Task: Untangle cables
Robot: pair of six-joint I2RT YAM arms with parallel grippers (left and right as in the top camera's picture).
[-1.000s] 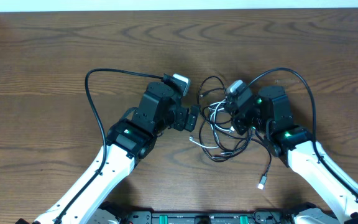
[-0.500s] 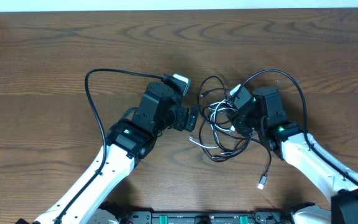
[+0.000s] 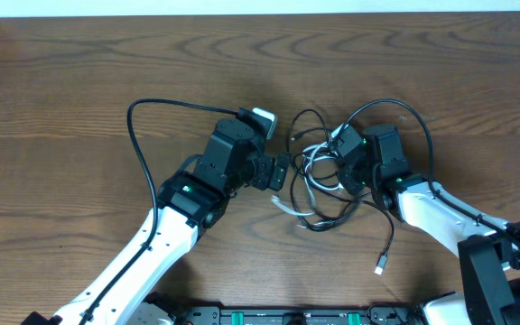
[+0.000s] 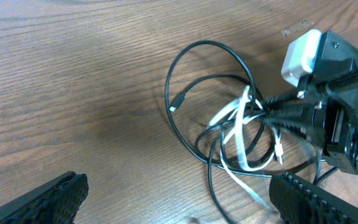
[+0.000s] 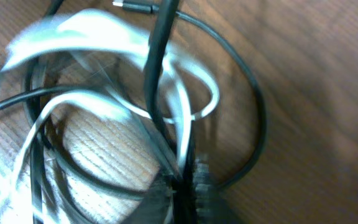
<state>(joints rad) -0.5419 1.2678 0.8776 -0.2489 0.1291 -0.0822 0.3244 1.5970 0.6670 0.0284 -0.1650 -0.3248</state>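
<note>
The cables lie tangled between my two grippers: a black cable (image 3: pixel 308 118) in loops and a white cable (image 3: pixel 289 206) threaded through it. In the left wrist view the black cable (image 4: pixel 191 56) arcs around the white cable (image 4: pixel 235 127). My right gripper (image 3: pixel 334 164) is shut on the knot of black and white strands; its wrist view shows the right gripper (image 5: pixel 184 186) pinching them. My left gripper (image 3: pixel 281 171) stands wide open just left of the tangle, and the left gripper (image 4: pixel 179 199) holds nothing. A long black tail ends in a plug (image 3: pixel 381 266).
The brown wooden table (image 3: pixel 79 72) stretches all around. The left arm's thick black cable (image 3: pixel 138 135) loops out to the left, and the right arm's own cable (image 3: pixel 418 122) arches over its wrist. A small black plug tip (image 4: pixel 174 106) lies inside the loop.
My right gripper lowered into the tangle and shut on the strands. The cable bundle barely moved. The left arm has barely moved.
</note>
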